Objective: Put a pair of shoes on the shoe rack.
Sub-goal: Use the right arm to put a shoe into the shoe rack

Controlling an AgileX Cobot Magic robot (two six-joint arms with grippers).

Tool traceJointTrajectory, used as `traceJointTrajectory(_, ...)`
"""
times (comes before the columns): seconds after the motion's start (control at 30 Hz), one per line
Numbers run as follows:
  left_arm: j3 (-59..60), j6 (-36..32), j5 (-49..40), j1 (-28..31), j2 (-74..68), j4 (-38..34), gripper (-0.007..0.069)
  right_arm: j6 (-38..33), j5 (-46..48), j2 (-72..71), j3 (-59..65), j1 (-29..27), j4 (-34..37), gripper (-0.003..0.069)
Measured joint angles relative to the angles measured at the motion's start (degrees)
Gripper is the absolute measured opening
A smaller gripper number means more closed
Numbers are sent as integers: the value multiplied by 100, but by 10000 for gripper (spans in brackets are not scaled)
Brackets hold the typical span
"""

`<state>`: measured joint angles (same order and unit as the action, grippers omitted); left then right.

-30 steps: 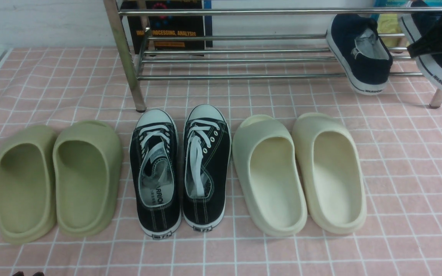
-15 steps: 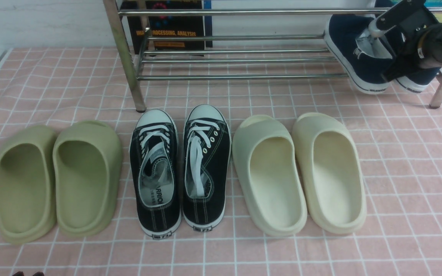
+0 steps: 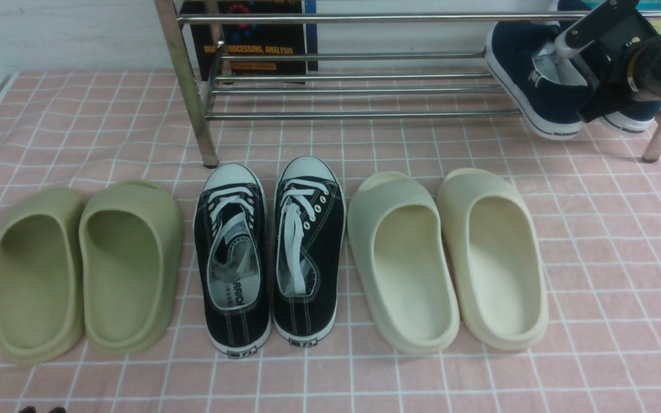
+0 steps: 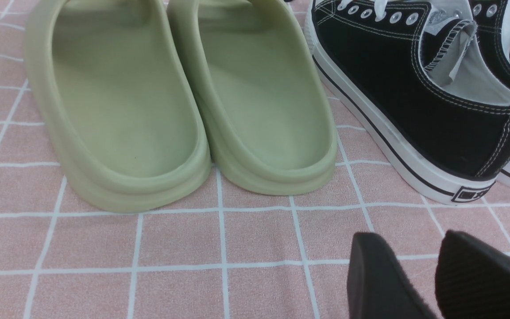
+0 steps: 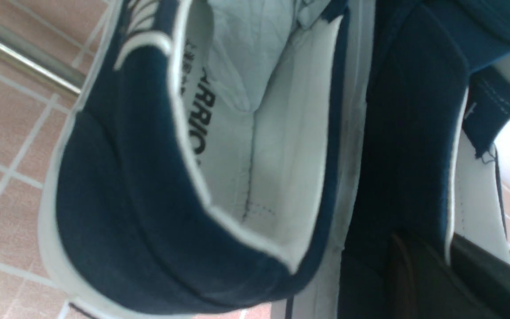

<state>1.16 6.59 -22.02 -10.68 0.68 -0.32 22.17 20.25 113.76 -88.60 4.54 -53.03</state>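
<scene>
Well, along the counter's far edge the wide chrome rod shoe rack (image 3: 353,115) holds the pair of navy-blue canvas slip-on sneakers (image 3: 537,86) on its lower rods, near the far right corner. They are tilted and side by side, heels towards me. The right gripper (image 5: 447,272) is clamped on the heel wall of the right-hand sneaker (image 3: 629,121). At the near left edge the left gripper (image 4: 427,274) hovers empty, fingers slightly parted, near the olive-green foam slides (image 4: 184,110).
</scene>
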Motion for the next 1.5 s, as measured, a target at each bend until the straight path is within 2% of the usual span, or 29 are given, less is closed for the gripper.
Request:
traceJointTrajectory(0.27, 0, 0, 0, 0, 0, 0, 239, 715, -166, 6, 0, -103, -315, 27)
traceJointTrajectory(0.73, 0, 0, 0, 0, 0, 0, 239, 884, -474, 337, -2, -150, -482, 30)
traceJointTrajectory(0.83, 0, 0, 0, 0, 0, 0, 239, 1011, -465, 346, -7, -144, -500, 71)
traceJointTrajectory(1.03, 0, 0, 0, 0, 0, 0, 239, 1347, -148, 157, -14, -133, -469, 271)
traceJointTrajectory(1.13, 0, 0, 0, 0, 0, 0, 239, 1383, 120, -52, -34, -107, -374, 348)
traceJointTrajectory(1.2, 0, 0, 0, 0, 0, 0, 239, 1395, 279, -246, -40, -106, -247, 372)
traceJointTrajectory(1.33, 0, 0, 0, 0, 0, 0, 239, 1394, 643, -601, -45, -101, 57, 367)
traceJointTrajectory(1.43, 0, 0, 0, 0, 0, 0, 239, 1317, 817, -794, -51, -101, 236, 337)
traceJointTrajectory(1.5, 0, 0, 0, 0, 0, 0, 239, 1069, 1003, -876, -58, -101, 417, 288)
